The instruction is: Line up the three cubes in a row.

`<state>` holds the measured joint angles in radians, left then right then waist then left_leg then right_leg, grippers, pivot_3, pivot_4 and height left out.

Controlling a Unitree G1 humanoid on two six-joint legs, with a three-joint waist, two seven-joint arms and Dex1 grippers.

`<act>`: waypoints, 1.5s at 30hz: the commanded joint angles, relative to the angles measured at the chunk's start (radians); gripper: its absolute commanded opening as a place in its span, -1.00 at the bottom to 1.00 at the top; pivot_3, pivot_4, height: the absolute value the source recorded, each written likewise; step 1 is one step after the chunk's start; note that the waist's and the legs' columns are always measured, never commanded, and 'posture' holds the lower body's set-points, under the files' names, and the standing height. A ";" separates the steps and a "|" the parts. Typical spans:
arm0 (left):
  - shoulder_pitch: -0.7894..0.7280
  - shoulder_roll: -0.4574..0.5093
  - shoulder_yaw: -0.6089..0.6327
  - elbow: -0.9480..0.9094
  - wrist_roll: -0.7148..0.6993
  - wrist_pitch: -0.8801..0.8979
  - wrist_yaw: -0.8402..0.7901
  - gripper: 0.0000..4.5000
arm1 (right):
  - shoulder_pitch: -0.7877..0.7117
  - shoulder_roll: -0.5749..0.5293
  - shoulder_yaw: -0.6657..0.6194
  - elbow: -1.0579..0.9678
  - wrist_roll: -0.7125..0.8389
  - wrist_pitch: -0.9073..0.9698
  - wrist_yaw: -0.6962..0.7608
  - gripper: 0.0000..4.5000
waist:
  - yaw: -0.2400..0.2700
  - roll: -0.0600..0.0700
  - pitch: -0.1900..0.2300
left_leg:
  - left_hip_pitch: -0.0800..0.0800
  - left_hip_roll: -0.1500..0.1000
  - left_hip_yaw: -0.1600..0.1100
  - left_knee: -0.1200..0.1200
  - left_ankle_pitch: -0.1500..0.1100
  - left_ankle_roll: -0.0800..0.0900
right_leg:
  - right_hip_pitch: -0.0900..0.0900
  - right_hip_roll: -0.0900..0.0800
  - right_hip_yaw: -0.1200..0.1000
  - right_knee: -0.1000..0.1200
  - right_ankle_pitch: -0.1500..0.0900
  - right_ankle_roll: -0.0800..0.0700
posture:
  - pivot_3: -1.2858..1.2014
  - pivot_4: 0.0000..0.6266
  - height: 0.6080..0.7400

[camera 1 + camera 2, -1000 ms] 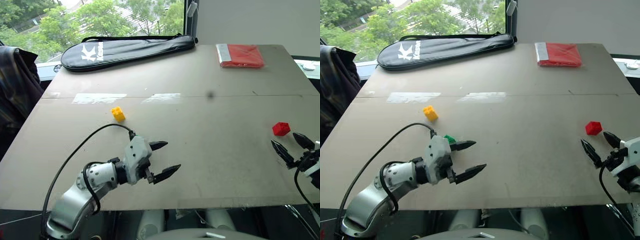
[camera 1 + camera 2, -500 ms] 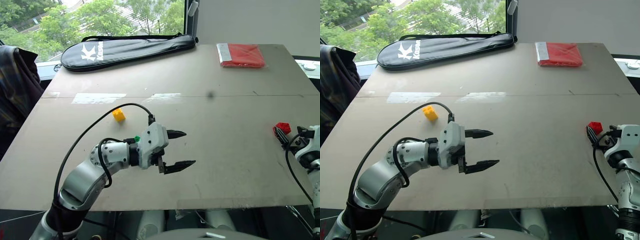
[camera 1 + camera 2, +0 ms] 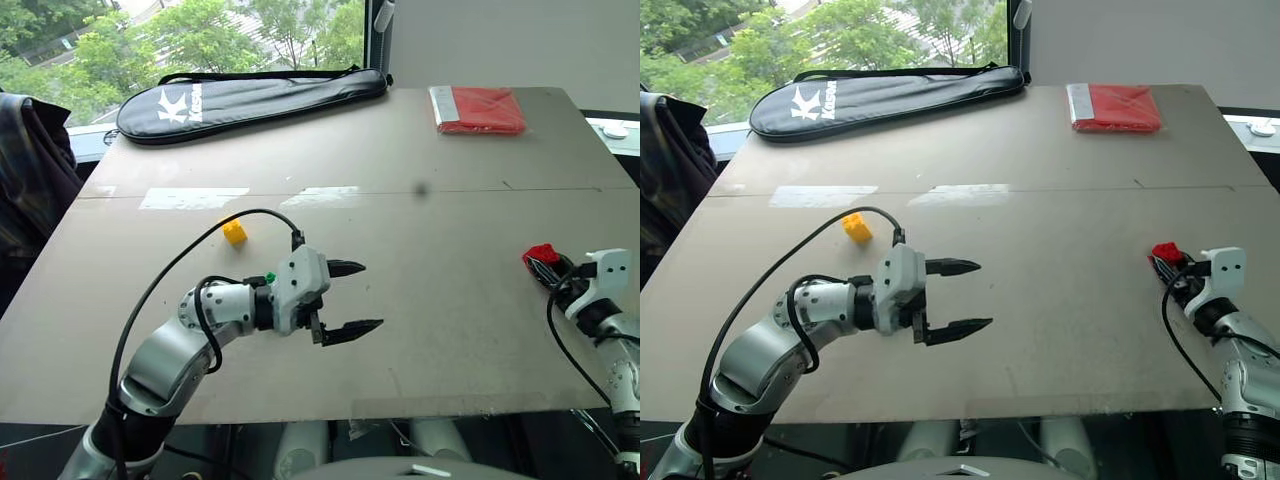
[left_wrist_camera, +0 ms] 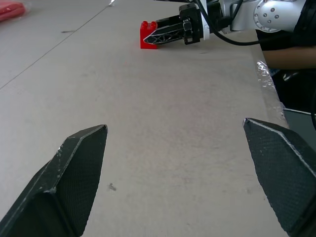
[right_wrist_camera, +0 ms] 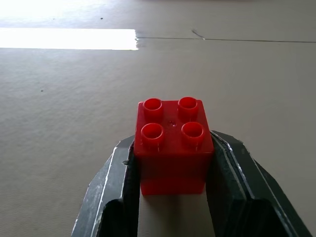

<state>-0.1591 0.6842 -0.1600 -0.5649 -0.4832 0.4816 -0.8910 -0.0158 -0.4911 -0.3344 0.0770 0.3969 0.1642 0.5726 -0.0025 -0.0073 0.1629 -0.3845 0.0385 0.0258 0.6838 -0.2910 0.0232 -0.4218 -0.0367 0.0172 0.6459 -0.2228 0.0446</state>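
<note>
Table [image 3: 450, 330]: red cube [image 5: 172, 148] in right gripper [image 5: 173, 190].

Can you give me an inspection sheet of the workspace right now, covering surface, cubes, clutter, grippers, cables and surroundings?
Surface: grey table, two pale glare patches across its far half.
Job's things: red cube clamped, studs up, near the table's right edge; yellow cube free on the left half; green cube a sliver behind the left wrist. No row formed.
Clutter: black racket bag along the far edge; flat red packet at the far right.
Grippers: right gripper shut on the red cube; left gripper open, empty, above the table.
Cables: black cable loops over the left arm; another at the right wrist.
Surroundings: window with trees; dark plaid cloth on the left.
</note>
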 commanded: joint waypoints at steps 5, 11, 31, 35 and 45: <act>-0.004 0.023 0.009 -0.003 0.044 -0.043 -0.017 1.00 | 0.143 0.183 0.182 -0.431 -0.083 0.148 -0.244 -0.44 | -0.004 0.000 0.000 | 0.000 0.001 -0.003 0.000 0.000 0.000 | 0.000 0.001 -0.002 0.002 -0.001 0.001 | 0.03 -0.52 0.52; -0.003 0.037 0.000 -0.035 0.064 -0.036 -0.028 1.00 | 0.191 0.342 0.328 -0.593 -0.208 0.216 -0.443 -0.44 | -0.009 0.000 0.000 | 0.001 0.001 -0.004 0.001 0.000 0.000 | -0.001 0.001 0.003 0.003 -0.001 0.001 | 0.03 -0.52 0.52; 0.004 0.018 0.044 -0.083 0.028 0.042 0.013 1.00 | 0.215 0.332 0.325 -0.620 -0.251 0.193 -0.422 0.99 | -0.011 -0.001 0.000 | -0.007 0.000 -0.004 0.001 0.000 0.000 | -0.009 0.002 0.003 0.004 -0.001 0.001 | 0.03 -0.52 0.52; 0.153 -0.013 0.134 -0.142 0.045 -0.009 0.097 1.00 | 0.244 0.243 0.286 -0.619 -0.202 0.091 -0.286 0.99 | -0.011 -0.001 0.000 | -0.007 0.000 -0.004 0.001 0.000 0.000 | -0.009 0.002 0.004 0.005 -0.001 0.001 | 0.03 -0.52 0.52; 0.443 -0.263 0.268 -0.181 0.221 -0.187 0.431 1.00 | 0.272 0.052 0.208 -0.536 0.022 -0.142 0.133 0.99 | -0.006 -0.008 0.002 | 0.000 0.000 -0.003 0.003 0.000 0.000 | -0.005 0.002 0.006 0.009 -0.001 0.001 | 0.03 -0.52 0.52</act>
<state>0.2757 0.4246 0.0831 -0.7293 -0.3014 0.3477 -0.4968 0.2551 -0.4241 -0.1008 -0.4502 0.3780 0.0498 0.6565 -0.0084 -0.0155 0.1651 -0.3830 0.0384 0.0226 0.6875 -0.2907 0.0231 -0.4250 -0.0350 0.0224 0.6564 -0.2238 0.0453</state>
